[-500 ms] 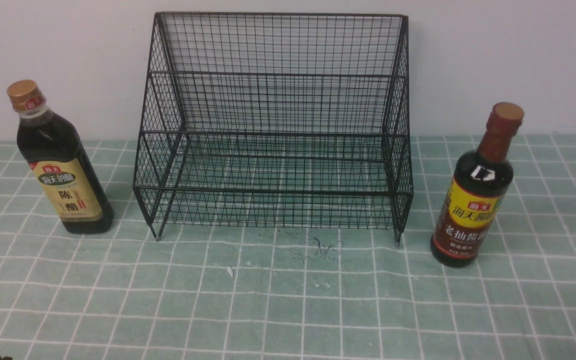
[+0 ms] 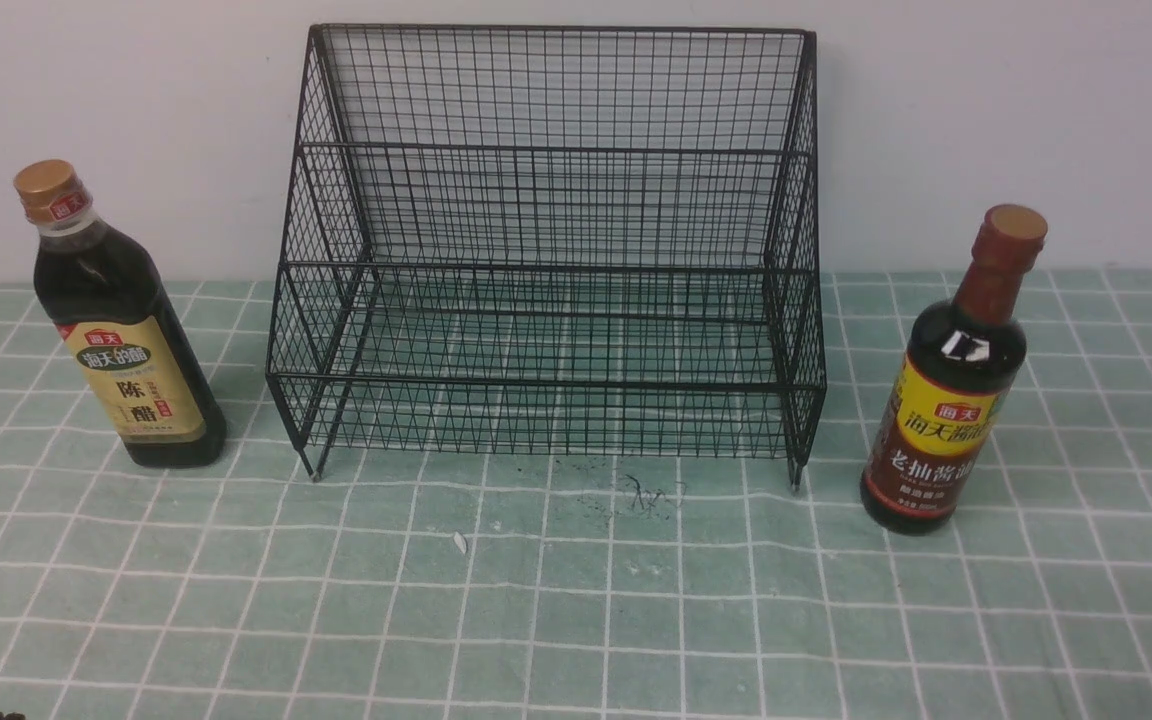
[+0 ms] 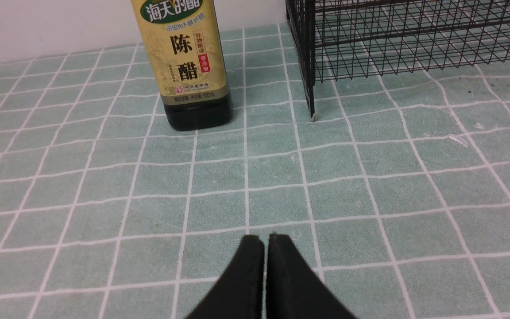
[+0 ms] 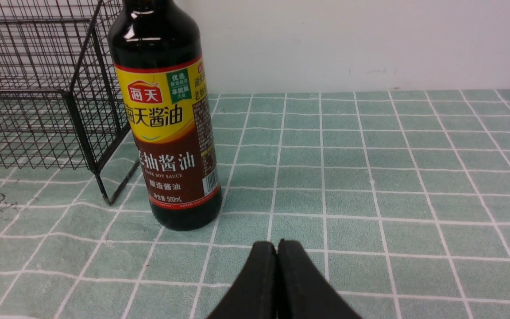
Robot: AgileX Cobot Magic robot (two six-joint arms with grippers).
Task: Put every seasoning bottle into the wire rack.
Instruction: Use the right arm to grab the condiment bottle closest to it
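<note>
Front view showing rack [image 2: 536, 381] sitting empty at back of cloth [image 2: 576, 620]. Gold-cap bottle [image 2: 126, 340] standing upright left of rack, red-cap bottle [image 2: 946, 400] standing upright right of it, both apart from mesh. Nothing placed yet (both bottles left to do). Left gripper [image 3: 266, 241] pointing toward gold-cap bottle, jaws pressing together, holding nothing, well short of it. Right gripper [image 4: 277, 246] doing likewise before red-cap bottle, touching nothing.

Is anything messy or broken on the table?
Nothing is broken or spilled. The gold-capped bottle and red-capped bottle stand upright beside the rack. Only odd bits: dark smudges on the cloth in front of the rack, and a tiny white scrap nearby.
</note>
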